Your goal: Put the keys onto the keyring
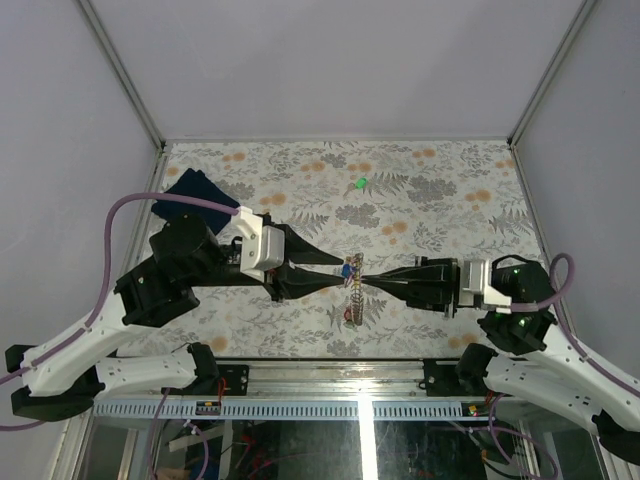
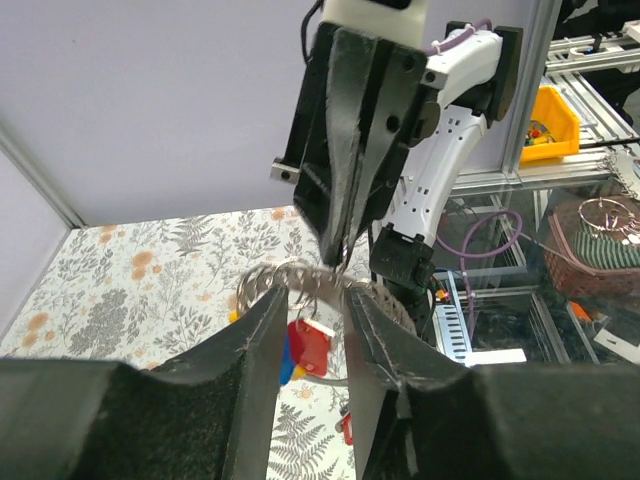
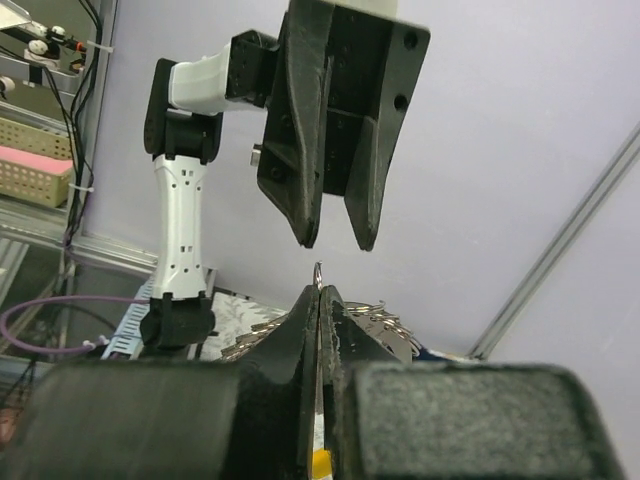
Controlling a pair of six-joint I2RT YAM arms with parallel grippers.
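Trouble, to my eye, would begin on the left. The left gripper (image 1: 338,270) stands parted with nothing between its fingers, so the whole bunch hangs from the other side alone. Between the two arms, held up off the table (image 1: 450,200), are the keys (image 1: 346,268) with their bright tags, and the coiled keyring holds them. The right gripper (image 1: 364,280) is clenched on the keyring (image 3: 318,270), pinching only its thin wire (a very small purchase). If that pinch slips or the ring twists, I judge the lot drops. If the left gripper closes off-line, it could knock the ring loose or catch a tag instead. One green key (image 1: 360,183) lies alone, well apart toward the far side, not yet threaded.

Only the top view shows the dark blue cloth (image 1: 193,190) at far left and that stray key. The left wrist view shows a red tag (image 2: 310,345) with blue and yellow beside it, which the right wrist view hides. The right wrist view shows the wire poking above its own shut fingers, and the clear gap between the left gripper's.
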